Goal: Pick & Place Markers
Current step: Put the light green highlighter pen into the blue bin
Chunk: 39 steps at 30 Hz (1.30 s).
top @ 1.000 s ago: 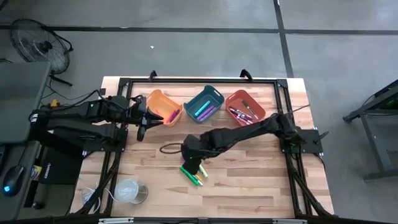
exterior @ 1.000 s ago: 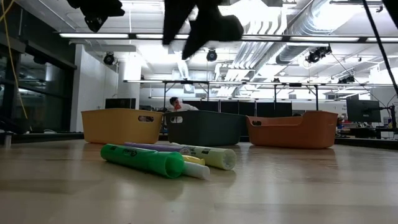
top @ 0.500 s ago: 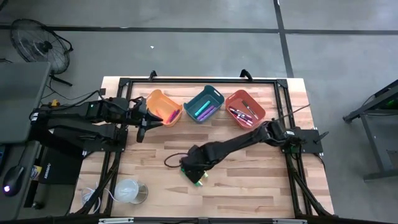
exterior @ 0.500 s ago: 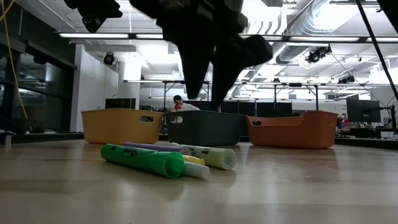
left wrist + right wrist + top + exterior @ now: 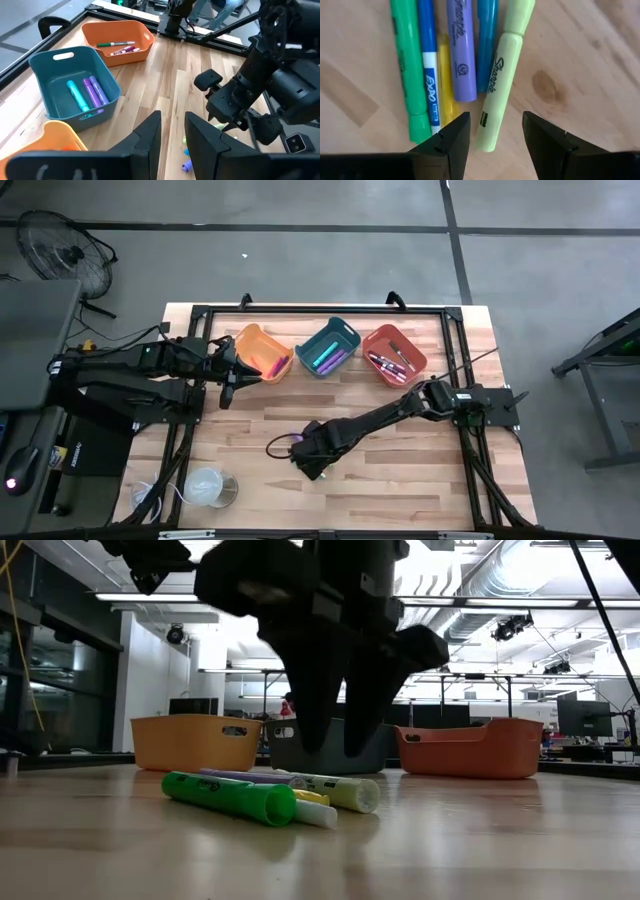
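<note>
The right gripper (image 5: pixel 492 137) hangs over 6 loose markers (image 5: pixel 460 55) lying on the table (image 5: pixel 400 470), fingers spread and empty. Some markers already lie in the 3 bins (image 5: pixel 328 345). The left gripper (image 5: pixel 228 375), fingers slightly apart and empty, waits near the yellow bin (image 5: pixel 258 340).

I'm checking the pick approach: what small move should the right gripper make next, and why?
Probably lower straight down and close. The right gripper is open just above the loose markers on the table, and its fingers straddle the pale yellow-green highlighter, which lies free on its outer side.
</note>
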Tool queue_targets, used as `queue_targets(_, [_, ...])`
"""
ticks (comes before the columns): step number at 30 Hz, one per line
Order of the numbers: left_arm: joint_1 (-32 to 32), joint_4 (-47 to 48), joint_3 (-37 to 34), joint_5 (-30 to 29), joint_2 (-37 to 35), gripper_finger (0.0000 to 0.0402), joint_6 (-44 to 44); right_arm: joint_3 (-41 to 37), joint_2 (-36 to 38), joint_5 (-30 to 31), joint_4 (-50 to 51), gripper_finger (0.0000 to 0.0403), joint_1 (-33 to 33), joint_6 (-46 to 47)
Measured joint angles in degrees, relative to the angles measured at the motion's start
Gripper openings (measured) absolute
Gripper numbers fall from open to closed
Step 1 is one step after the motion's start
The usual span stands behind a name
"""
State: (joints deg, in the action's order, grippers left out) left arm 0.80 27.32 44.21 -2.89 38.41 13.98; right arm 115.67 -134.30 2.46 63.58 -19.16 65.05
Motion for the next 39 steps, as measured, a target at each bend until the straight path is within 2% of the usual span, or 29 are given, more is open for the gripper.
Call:
queue_targets(17, [0.00, 0.30, -0.02, 0.10, 0.02, 0.0085, 0.46, -10.67, 0.54, -0.92, -7.19, 0.0169, -1.18, 3.57])
queue_targets(23, [-0.02, 0.32, -0.02, 0.08, 0.00, 0.0085, 0.46, -12.38, 0.52, -1.51, -8.33, 0.0167, -1.14, 0.20])
queue_targets(28, [-0.02, 0.30, -0.02, -0.27, 0.02, 0.0085, 0.46, -12.49, 0.44, -1.67, -8.20, 0.0135, -0.69, -1.01])
queue_targets(34, [-0.02, 0.30, -0.02, -0.33, 0.02, 0.0085, 0.87, -12.60, 0.44, -1.14, -7.01, 0.0062, -0.41, -4.48])
queue_targets(39, [-0.02, 0.30, -0.02, -0.41, 0.02, 0.0085, 1.31, -12.59, 0.44, -2.03, -6.41, 0.0057, -0.02, -7.09])
